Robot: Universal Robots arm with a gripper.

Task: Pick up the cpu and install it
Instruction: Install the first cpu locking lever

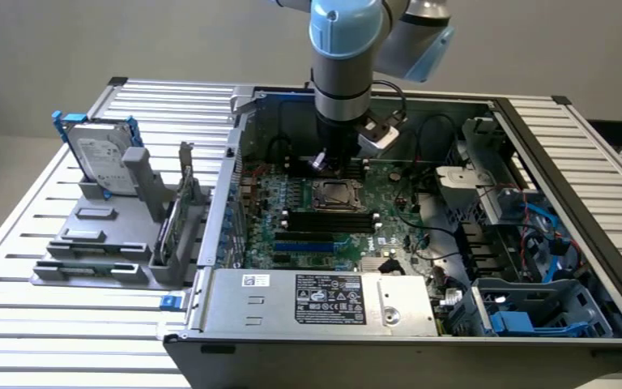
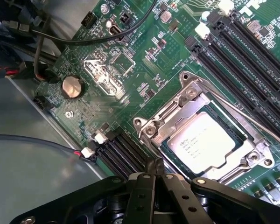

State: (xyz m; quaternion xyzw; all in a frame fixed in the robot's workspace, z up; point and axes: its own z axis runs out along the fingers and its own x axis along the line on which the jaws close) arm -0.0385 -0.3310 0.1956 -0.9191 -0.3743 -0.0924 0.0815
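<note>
Right, gripper (image 2: 155,169) was closed with nothing between its fingers (image 2: 141,196); the two black tips met in a point just beside the socket (image 2: 206,135) frame, over the edge of the green motherboard (image 2: 144,70); cpu (image 2: 203,140) sat flat inside the socket, pale silver top facing up with dark print on it; metal frame of the socket lay around the chip on all sides; thin wire lever (image 2: 238,112) ran along one side of the socket, between it and the long black memory slots (image 2: 242,60); more black slots (image 2: 123,151) lay near the socket on its other side, with white clips at their ends; round coin battery (image 2: 72,87) sat well apart from the socket, near the board edge; black cable (image 2: 98,37) crossed the board beyond the battery, far from the socket.

In the exterior view the arm (image 1: 345,49) came straight down into the open computer case (image 1: 570,186); gripper (image 1: 337,164) hung just above the socket (image 1: 334,194), slightly toward the far wall of the case; grey power supply (image 1: 322,300) with a white label sat on the near side of the socket; case rested on a slatted metal table (image 1: 41,324); hard drive (image 1: 104,154) with blue bracket stood upright in a grey holder (image 1: 106,243), outside the case and well apart from the socket, on the exterior view's left.
</note>
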